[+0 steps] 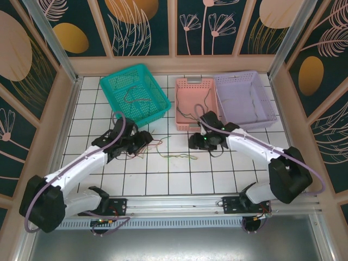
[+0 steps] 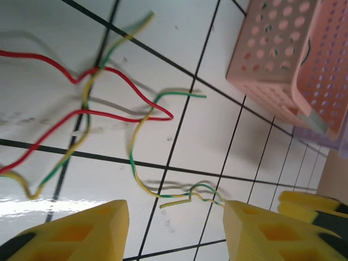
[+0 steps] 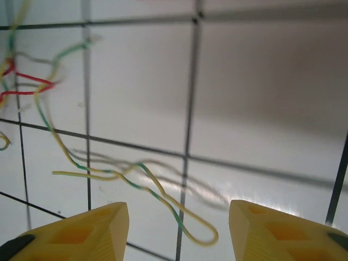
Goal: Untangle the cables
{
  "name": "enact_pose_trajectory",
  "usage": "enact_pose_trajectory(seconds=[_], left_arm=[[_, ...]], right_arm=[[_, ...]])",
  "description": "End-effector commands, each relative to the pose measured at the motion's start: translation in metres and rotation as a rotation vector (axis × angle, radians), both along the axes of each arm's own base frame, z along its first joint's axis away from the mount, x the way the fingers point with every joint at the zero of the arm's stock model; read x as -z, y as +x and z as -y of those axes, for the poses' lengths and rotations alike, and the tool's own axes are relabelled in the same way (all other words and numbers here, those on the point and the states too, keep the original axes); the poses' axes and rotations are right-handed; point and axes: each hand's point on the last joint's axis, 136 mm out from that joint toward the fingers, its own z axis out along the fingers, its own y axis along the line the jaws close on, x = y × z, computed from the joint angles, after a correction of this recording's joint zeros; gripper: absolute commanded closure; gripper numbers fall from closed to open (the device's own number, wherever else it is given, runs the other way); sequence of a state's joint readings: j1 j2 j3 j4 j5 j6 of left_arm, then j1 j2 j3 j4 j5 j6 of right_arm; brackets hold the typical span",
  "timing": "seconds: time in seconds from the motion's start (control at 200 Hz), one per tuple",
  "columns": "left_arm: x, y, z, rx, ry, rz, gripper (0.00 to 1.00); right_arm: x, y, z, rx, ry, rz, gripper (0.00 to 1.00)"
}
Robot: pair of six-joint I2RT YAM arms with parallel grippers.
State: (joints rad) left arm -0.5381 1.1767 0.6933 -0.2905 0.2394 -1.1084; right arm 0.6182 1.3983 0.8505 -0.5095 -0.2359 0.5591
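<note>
Left wrist: left pincer (image 2: 176, 228) and right pincer (image 3: 179, 228) gape empty above bare white tiled tabletop (image 2: 206, 136); thin red and yellow-green cables (image 2: 97, 69) cross loosely.

No legible text or labels

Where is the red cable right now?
The red cable lies on the tiles beside the left tool, left of centre in the top view, crossing a yellow-green cable.

red cable (image 2: 119, 113): running off the left wrist view's left edge
pink basket (image 2: 266, 60): being cropped at top and right
yellow-green cable (image 3: 70, 157): blurring toward the right wrist view's upper left
</note>
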Motion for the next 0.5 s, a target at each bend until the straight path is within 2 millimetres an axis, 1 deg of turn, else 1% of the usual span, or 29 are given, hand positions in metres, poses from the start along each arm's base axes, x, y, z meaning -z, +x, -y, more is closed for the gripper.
enact_pose_trajectory(seconds=[0.0,0.105,0.2,0.3,0.415,0.495], left_arm=[[-0.005,0.006,0.022,0.034,-0.036,0.034,0.54],[0.001,0.008,0.032,0.051,-0.035,0.044,0.56],[0.008,0.010,0.031,0.059,-0.013,0.046,0.56],[0.017,0.008,0.030,0.079,0.008,0.045,0.57],[0.026,0.003,0.031,0.099,0.006,0.034,0.57],[0.031,0.000,0.030,0.106,0.003,0.030,0.57]], right_arm=[[0.008,-0.033,-0.004,0.195,0.155,-0.257,0.48],[0.006,-0.030,-0.003,0.265,0.188,-0.291,0.48],[0.008,-0.031,-0.010,0.323,0.289,-0.336,0.48],[0.021,-0.041,-0.008,0.369,0.300,-0.375,0.50],[0.029,-0.047,-0.002,0.419,0.314,-0.376,0.50],[0.027,-0.042,-0.002,0.450,0.375,-0.328,0.51]])
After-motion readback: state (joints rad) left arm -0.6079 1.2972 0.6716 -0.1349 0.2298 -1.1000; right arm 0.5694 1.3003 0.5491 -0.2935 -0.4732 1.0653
